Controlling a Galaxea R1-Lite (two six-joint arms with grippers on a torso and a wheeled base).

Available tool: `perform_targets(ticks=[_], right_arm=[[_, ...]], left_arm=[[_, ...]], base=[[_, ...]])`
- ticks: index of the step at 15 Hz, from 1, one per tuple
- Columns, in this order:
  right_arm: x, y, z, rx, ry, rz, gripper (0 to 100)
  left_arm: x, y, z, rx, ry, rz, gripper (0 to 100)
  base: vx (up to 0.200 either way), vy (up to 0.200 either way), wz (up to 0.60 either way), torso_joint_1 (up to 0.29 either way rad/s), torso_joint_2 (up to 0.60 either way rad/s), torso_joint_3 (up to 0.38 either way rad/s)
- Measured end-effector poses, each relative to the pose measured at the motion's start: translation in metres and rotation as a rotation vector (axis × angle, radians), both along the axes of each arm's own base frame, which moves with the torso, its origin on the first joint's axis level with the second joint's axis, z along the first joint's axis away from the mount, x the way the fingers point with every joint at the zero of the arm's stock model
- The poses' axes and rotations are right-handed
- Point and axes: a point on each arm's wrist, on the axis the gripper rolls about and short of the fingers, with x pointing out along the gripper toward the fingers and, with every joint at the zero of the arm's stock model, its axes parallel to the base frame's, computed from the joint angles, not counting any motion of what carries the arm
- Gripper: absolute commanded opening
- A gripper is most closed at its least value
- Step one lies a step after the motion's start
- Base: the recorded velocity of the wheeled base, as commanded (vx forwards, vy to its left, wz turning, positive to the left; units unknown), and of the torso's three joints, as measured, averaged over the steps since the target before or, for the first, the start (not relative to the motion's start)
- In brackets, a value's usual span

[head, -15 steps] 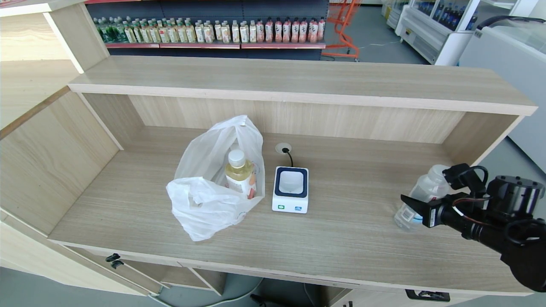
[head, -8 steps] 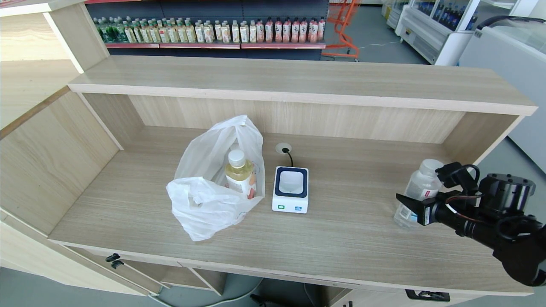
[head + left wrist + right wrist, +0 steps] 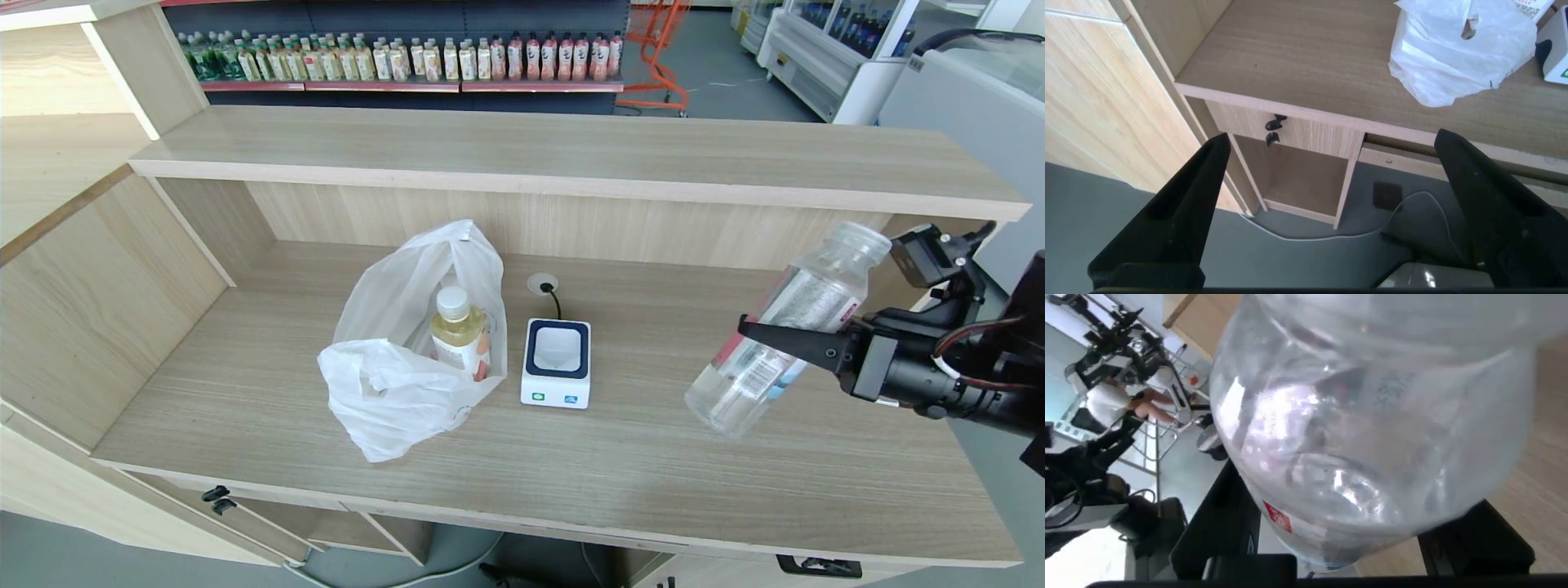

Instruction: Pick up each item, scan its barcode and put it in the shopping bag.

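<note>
My right gripper (image 3: 824, 322) is shut on a clear plastic water bottle (image 3: 780, 331), held tilted in the air above the right side of the counter, cap up and to the right. From the right wrist the bottle (image 3: 1372, 433) sits close between the dark fingers (image 3: 1233, 514). A white shopping bag (image 3: 408, 359) stands left of centre with a yellow drink bottle (image 3: 459, 331) upright inside. The white barcode scanner (image 3: 557, 362) sits just right of the bag. My left gripper (image 3: 1331, 212) hangs open in front of and above the counter's front left edge, with nothing between its fingers.
The wooden counter (image 3: 637, 457) has a raised back shelf and side walls. A cable port (image 3: 542, 284) lies behind the scanner. An open cabinet bay (image 3: 1298, 180) sits under the counter's front edge. Store shelves with drinks (image 3: 408, 59) stand far behind.
My right gripper has lifted the water bottle off the counter's right side, raising it and tilting it while carrying it slightly leftward. Bag and scanner have not moved.
</note>
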Motion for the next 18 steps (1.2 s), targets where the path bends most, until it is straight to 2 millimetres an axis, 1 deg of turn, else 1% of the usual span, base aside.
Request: perform_targets(ticks=[2, 4, 6, 8, 11, 13, 14, 15, 18], right_arm=[[-0.021, 0.022, 0.02, 0.025, -0.046, 0.155, 0], [-0.037, 0.039, 0.033, 0.037, -0.084, 0.255, 0], [-0.049, 0.054, 0.038, 0.045, -0.104, 0.335, 0], [-0.058, 0.063, 0.04, 0.05, -0.114, 0.387, 0], [-0.065, 0.069, 0.04, 0.051, -0.11, 0.427, 0], [-0.072, 0.067, 0.031, 0.03, -0.025, 0.431, 0], [-0.075, 0.066, 0.031, 0.021, 0.015, 0.432, 0], [-0.077, 0.065, 0.034, 0.014, 0.04, 0.433, 0], [-0.086, 0.063, 0.044, 0.015, 0.035, 0.444, 0]], left_arm=[[0.0, 0.0, 0.0, 0.0, 0.0, 0.0, 100], [0.0, 0.0, 0.0, 0.0, 0.0, 0.0, 100], [0.0, 0.0, 0.0, 0.0, 0.0, 0.0, 100], [0.0, 0.0, 0.0, 0.0, 0.0, 0.0, 100], [0.0, 0.0, 0.0, 0.0, 0.0, 0.0, 100], [0.0, 0.0, 0.0, 0.0, 0.0, 0.0, 100], [0.0, 0.0, 0.0, 0.0, 0.0, 0.0, 100], [0.0, 0.0, 0.0, 0.0, 0.0, 0.0, 100], [0.0, 0.0, 0.0, 0.0, 0.0, 0.0, 100]], base=[[0.0, 0.0, 0.0, 0.0, 0.0, 0.0], [0.0, 0.0, 0.0, 0.0, 0.0, 0.0], [0.0, 0.0, 0.0, 0.0, 0.0, 0.0], [0.0, 0.0, 0.0, 0.0, 0.0, 0.0], [0.0, 0.0, 0.0, 0.0, 0.0, 0.0], [0.0, 0.0, 0.0, 0.0, 0.0, 0.0], [0.0, 0.0, 0.0, 0.0, 0.0, 0.0], [0.0, 0.0, 0.0, 0.0, 0.0, 0.0], [0.0, 0.0, 0.0, 0.0, 0.0, 0.0]])
